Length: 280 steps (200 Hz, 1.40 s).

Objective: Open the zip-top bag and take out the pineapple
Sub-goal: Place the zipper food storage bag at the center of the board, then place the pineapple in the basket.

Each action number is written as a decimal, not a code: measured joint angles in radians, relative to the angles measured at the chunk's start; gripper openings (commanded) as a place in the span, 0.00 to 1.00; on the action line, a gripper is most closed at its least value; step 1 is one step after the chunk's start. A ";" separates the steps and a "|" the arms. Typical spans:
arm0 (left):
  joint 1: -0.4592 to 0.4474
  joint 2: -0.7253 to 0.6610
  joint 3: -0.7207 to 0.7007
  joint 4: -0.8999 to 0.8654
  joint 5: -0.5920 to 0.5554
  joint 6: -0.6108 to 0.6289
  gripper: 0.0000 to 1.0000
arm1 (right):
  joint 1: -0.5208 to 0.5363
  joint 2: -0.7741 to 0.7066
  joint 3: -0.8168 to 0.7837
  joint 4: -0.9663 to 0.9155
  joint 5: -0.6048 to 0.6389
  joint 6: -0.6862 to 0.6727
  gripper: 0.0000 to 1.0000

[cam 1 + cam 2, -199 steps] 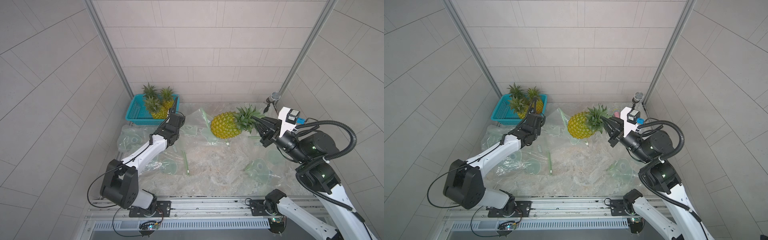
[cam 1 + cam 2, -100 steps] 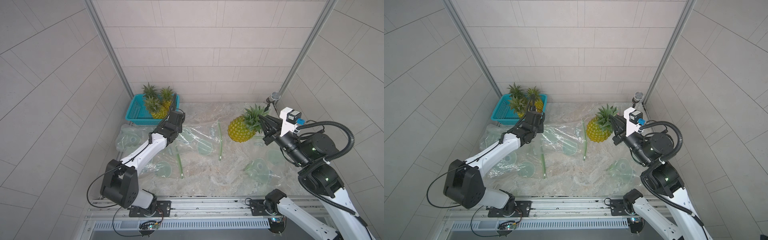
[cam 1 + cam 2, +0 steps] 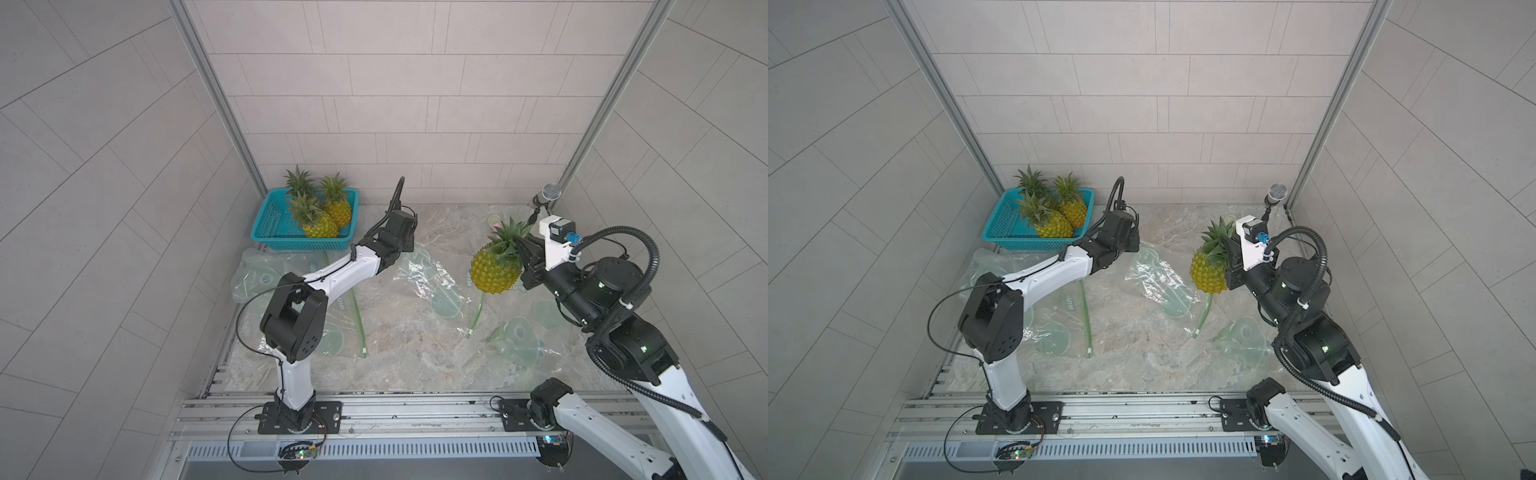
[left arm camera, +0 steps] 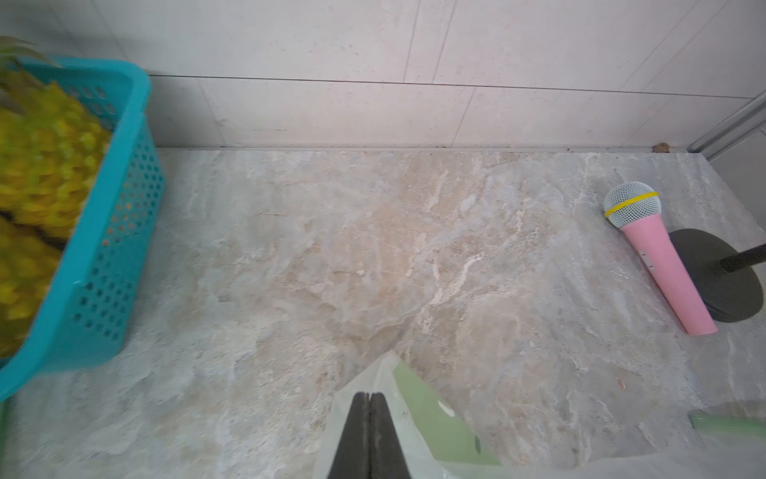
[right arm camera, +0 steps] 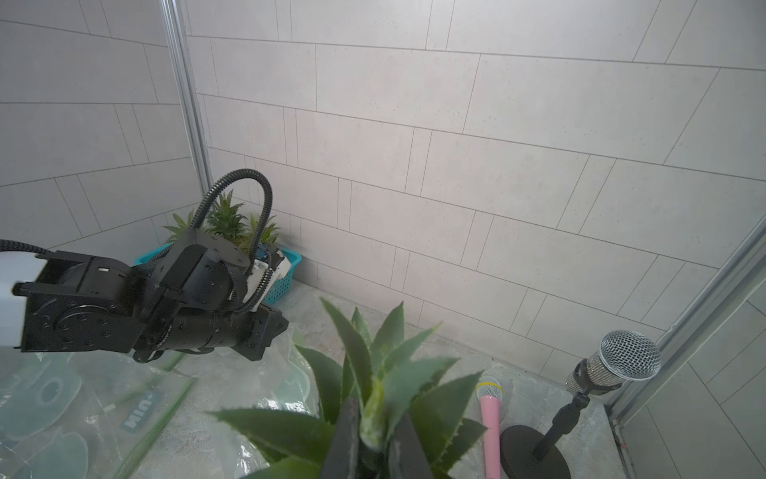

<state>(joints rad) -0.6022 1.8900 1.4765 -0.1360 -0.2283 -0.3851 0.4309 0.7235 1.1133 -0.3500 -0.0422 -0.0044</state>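
Observation:
The yellow pineapple (image 3: 494, 272) (image 3: 1208, 272) hangs in the air at the right, clear of the bag. My right gripper (image 3: 524, 253) (image 3: 1230, 257) (image 5: 375, 414) is shut on its green crown (image 5: 360, 361). The clear zip-top bag (image 3: 432, 282) (image 3: 1158, 278) lies limp on the marble table, its green zip strip (image 3: 476, 316) towards the front right. My left gripper (image 4: 369, 396) (image 3: 409, 245) is shut on the bag's far corner (image 4: 414, 406), holding it a little above the table.
A teal basket (image 3: 270, 224) (image 4: 116, 232) with three pineapples stands at the back left. More empty clear bags lie at the left (image 3: 257, 274) and front right (image 3: 519, 336). A pink toy microphone (image 4: 659, 257) and a microphone on a stand (image 5: 628, 361) occupy the back right corner.
My right gripper has carried the pineapple to the right and out of the bag. The bag has sagged flat. My left gripper has kept hold of the corner and shifted clearly to the right.

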 measured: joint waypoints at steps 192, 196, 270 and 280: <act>-0.004 -0.574 -0.174 -0.237 0.524 0.430 0.77 | -0.096 0.298 0.076 -0.023 -0.517 0.019 0.00; -0.004 -0.588 -0.188 -0.241 0.544 0.437 0.78 | -0.096 0.299 0.079 -0.025 -0.536 0.015 0.00; -0.004 -0.739 -0.347 -0.159 0.916 0.415 0.88 | -0.055 0.346 0.087 -0.064 -0.834 -0.020 0.00; -0.005 -0.737 -0.356 -0.121 0.954 0.396 0.88 | -0.038 0.352 0.087 -0.065 -0.850 -0.021 0.00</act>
<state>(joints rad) -0.6067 1.1530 1.1210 -0.2569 0.7254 0.0109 0.3927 1.0752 1.2003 -0.4149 -0.8921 -0.0257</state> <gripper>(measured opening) 0.880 0.104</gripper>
